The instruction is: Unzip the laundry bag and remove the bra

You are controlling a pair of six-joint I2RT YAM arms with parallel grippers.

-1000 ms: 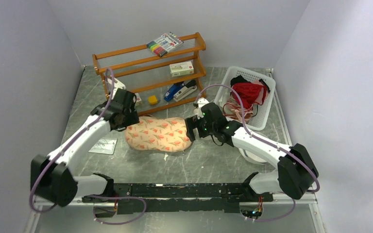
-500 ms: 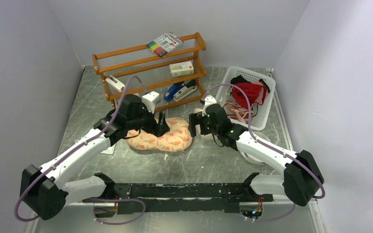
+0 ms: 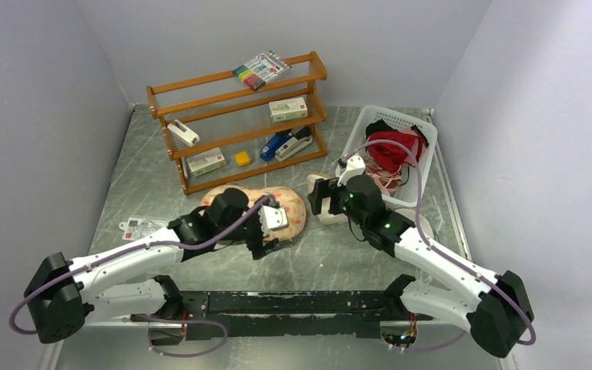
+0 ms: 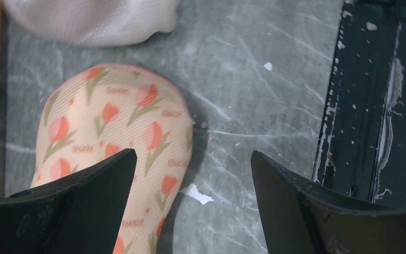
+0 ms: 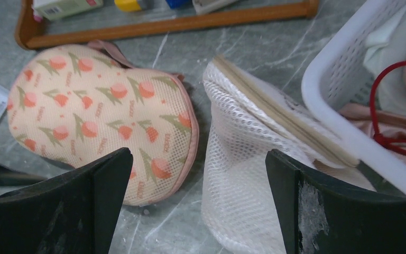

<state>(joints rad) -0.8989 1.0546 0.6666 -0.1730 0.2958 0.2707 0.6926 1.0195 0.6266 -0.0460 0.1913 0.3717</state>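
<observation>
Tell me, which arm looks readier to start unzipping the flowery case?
Left, probably: the open left gripper hangs over one end of the laundry bag, while the open right gripper faces mainly the white mesh pouch beside it.

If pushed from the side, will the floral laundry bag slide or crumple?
The laundry bag looks domed and holds its shape, so it is probably fairly stiff. It seems light and lies flat, so it would likely slide on the smooth table, not roll.
</observation>
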